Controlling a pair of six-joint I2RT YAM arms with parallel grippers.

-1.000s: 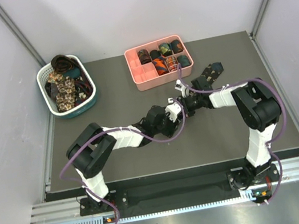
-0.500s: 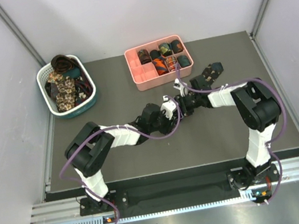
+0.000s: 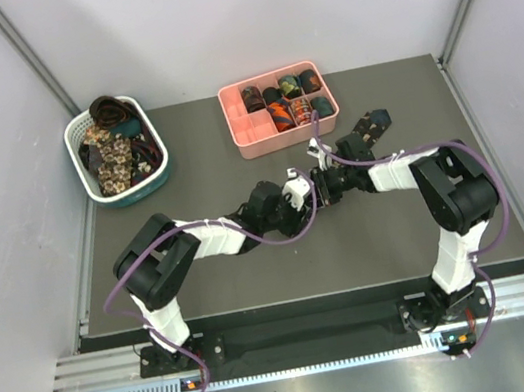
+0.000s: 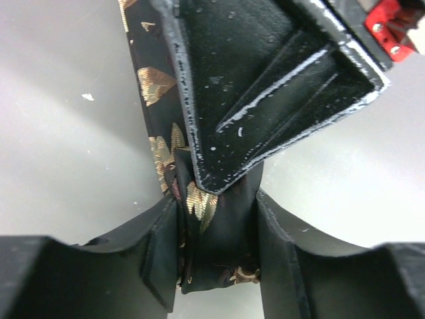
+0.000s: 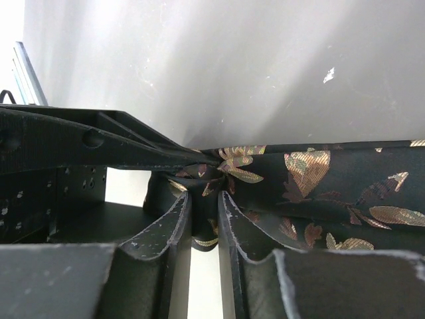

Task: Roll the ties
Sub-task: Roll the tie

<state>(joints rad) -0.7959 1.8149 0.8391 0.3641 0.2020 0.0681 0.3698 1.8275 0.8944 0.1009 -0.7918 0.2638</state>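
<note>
One tie (image 3: 371,123), dark with beige leaves, lies on the table's right half, its broad end pointing to the far right. Its narrow end runs to mid-table, where both grippers meet. My left gripper (image 3: 302,189) is partly open around that end: the folded fabric (image 4: 216,256) fills the gap between its fingers (image 4: 159,252). My right gripper (image 3: 326,183) comes in from the right and is shut on a small fold of the same tie (image 5: 319,179), pinched between its fingertips (image 5: 174,219). One finger of the right gripper (image 4: 265,80) overhangs the left gripper's jaws. Several rolled ties (image 3: 291,99) sit in compartments.
A pink divided tray (image 3: 249,135) stands at the back centre, just behind the grippers. A white-and-teal slotted basket (image 3: 84,177) holding several loose ties (image 3: 114,151) stands at the back left. Metal frame posts and walls close in both sides.
The left wrist has drawn slightly left and away from me, and the right gripper has stayed nearly in place. The tie's end stays between the two grippers.
</note>
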